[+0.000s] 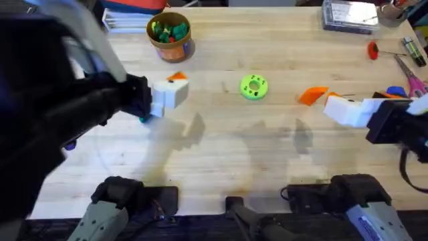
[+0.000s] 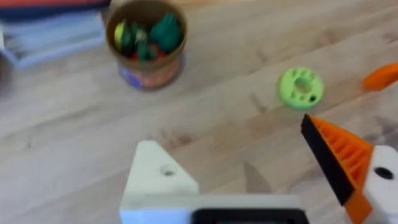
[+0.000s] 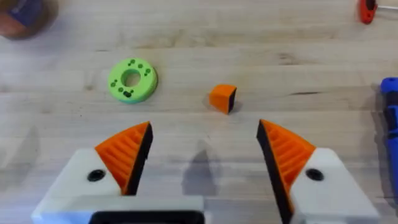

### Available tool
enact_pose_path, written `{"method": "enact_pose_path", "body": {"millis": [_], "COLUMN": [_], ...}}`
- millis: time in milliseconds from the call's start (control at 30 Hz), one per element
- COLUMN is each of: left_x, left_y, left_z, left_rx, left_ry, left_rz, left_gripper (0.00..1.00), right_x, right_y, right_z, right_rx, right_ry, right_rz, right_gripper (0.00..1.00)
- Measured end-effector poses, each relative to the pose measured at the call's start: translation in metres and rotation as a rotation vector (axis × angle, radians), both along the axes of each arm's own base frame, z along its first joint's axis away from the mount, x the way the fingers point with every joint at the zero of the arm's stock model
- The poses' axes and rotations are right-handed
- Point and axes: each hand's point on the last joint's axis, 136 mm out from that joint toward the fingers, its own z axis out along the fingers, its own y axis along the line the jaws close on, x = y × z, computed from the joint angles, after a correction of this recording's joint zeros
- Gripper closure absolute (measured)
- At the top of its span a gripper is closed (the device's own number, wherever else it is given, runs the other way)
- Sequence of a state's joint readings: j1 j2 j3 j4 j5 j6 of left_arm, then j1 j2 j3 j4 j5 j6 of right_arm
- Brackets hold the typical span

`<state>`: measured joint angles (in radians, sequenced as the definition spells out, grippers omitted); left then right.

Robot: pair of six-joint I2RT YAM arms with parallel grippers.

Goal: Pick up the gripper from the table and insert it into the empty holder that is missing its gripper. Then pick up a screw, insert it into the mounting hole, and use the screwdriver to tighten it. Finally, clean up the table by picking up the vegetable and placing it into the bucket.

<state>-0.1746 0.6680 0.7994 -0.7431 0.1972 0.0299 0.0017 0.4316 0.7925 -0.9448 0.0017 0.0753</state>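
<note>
the small orange wedge-shaped fingertip piece (image 3: 222, 98) lies on the light wooden table (image 3: 261, 37) just ahead of the released right pincer (image 3: 205, 155); left pincer (image 2: 249, 168) released, one white finger base (image 2: 158, 180) bare.

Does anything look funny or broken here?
Yes. The left gripper has one bare white finger with no orange tip. The missing orange gripper piece lies loose on the table, near the lime-green disc.

The left arm (image 1: 47, 87) is a big dark blur close under the overhead camera, hiding the table (image 1: 221, 147) beneath it. Past the right gripper (image 3: 204, 149), the screwdriver (image 3: 390, 112) is cut off at the frame edge. The stuff in the bucket (image 2: 145, 43) is too fuzzy to sort.
</note>
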Motion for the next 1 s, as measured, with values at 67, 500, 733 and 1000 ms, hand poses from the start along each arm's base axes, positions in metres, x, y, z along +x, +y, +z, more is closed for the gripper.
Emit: {"method": "enact_pose_path", "body": {"millis": [67, 500, 733, 1000], "left_x": [-0.002, -0.022, -0.026, -0.052], "left_y": [-0.013, -0.024, -0.025, -0.026], "left_z": [0.029, 0.053, 0.046, 0.02], "left_rx": [-0.045, -0.094, -0.097, -0.139], "left_ry": [-0.124, -0.217, -0.198, -0.381], "left_rz": [-0.06, -0.137, -0.146, -0.187], "left_gripper": [0.015, 0.016, 0.015, 0.015], "right_x": [-0.003, -0.035, -0.035, -0.035], "right_y": [0.0, 0.0, 0.0, 0.0], "right_z": [-0.004, -0.036, -0.036, -0.036], "right_rx": [0.0, 0.0, 0.0, 0.0], "right_ry": [0.021, 0.206, 0.206, 0.206], "right_rz": [0.0, 0.0, 0.0, 0.0], "right_gripper": [0.007, 0.009, 0.008, 0.007]}}
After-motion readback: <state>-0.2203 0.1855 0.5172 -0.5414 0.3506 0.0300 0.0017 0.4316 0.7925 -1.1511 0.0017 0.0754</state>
